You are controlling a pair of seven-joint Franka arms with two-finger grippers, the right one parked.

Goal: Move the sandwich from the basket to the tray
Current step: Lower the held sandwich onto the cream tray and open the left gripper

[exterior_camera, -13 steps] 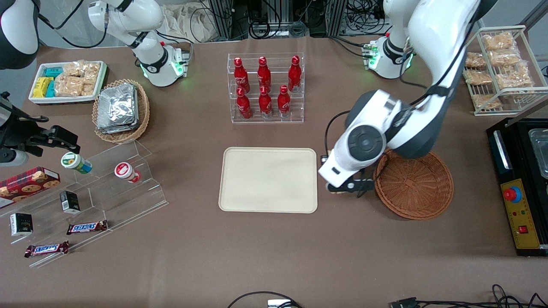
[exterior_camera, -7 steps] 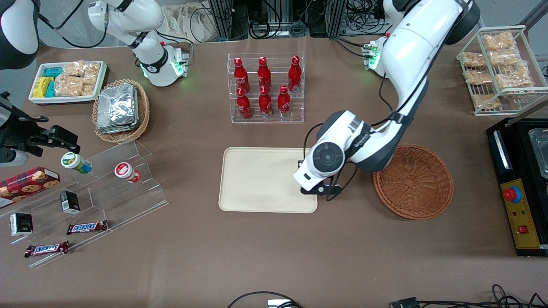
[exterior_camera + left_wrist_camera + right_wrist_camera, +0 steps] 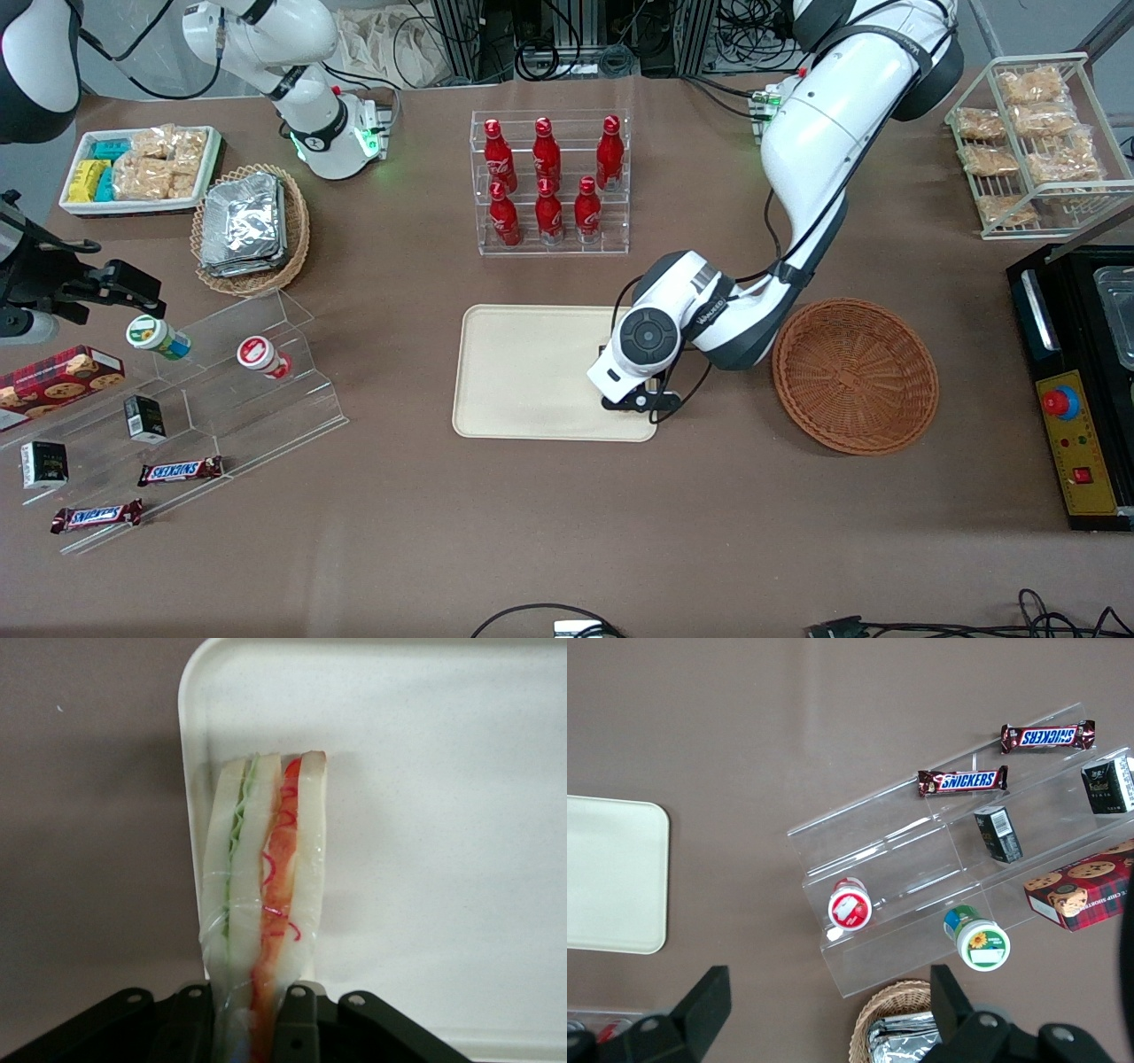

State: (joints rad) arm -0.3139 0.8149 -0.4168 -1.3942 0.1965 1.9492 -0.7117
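The sandwich [image 3: 266, 877], a wrapped wedge of white bread with green and orange-red filling, is pinched at its narrow end by my left gripper [image 3: 252, 1028], which is shut on it. It hangs just above the cream tray [image 3: 425, 815], close to one rounded corner. In the front view the gripper [image 3: 636, 403] sits low over the tray [image 3: 523, 372], at the edge nearest the reddish-brown wicker basket [image 3: 855, 377], and the wrist hides the sandwich. The basket shows nothing inside.
A clear rack of red bottles [image 3: 549, 182] stands farther from the camera than the tray. An acrylic step shelf [image 3: 221, 372] with snacks lies toward the parked arm's end. A wire rack [image 3: 1032, 142] and a black machine [image 3: 1076, 390] flank the basket.
The left arm has swung from beside the basket to over the tray's edge, carrying the sandwich with it. The gripper has stayed shut.
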